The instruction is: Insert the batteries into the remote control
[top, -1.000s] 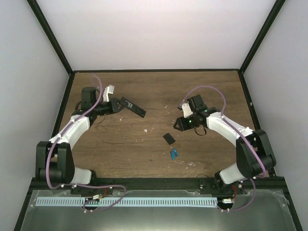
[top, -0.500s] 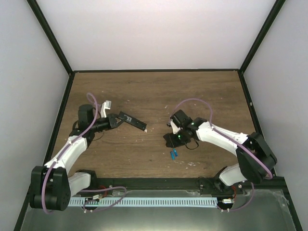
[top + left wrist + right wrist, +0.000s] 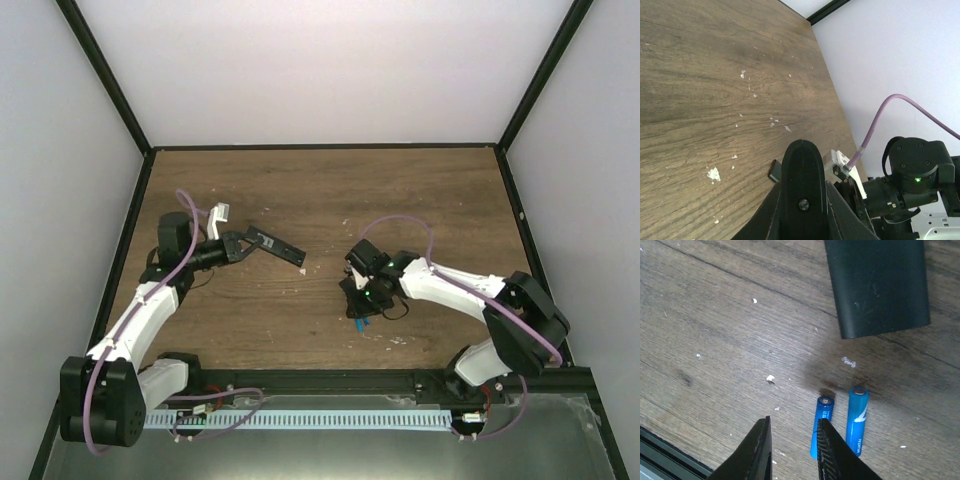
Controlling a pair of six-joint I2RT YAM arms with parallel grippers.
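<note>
Right, down at the right gripper [image 3: 793, 423], the jaws are parted only narrowly, with bare wooden table [image 3: 705, 340] between them and nothing caught. The batteries [image 3: 856, 419] lie side by side just off the outer side of one finger. The closer one has its lower end tucked against or under that finger, and the second lies just beyond it, nearly parallel. So the fingers are beside the pair, not astride either one.

These look tricky to handle: light, hard, smooth and round, so they could roll away or squirt out of a poor pinch. My call is to straddle one barrel at its middle and squeeze across its width, one battery at a time. Taking it near an end would let it pivot.

Further ahead of the fingertips lies a black flat panel [image 3: 877, 285], apart from the batteries; I'd guess it's the battery cover, though I can't confirm that.

Well across the table, the left gripper [image 3: 238, 244] is clamped on one end of the remote control [image 3: 277, 247], which sticks out stiffly beyond the fingers towards the other arm. With that end grip, a push on the far end may twist it.
</note>
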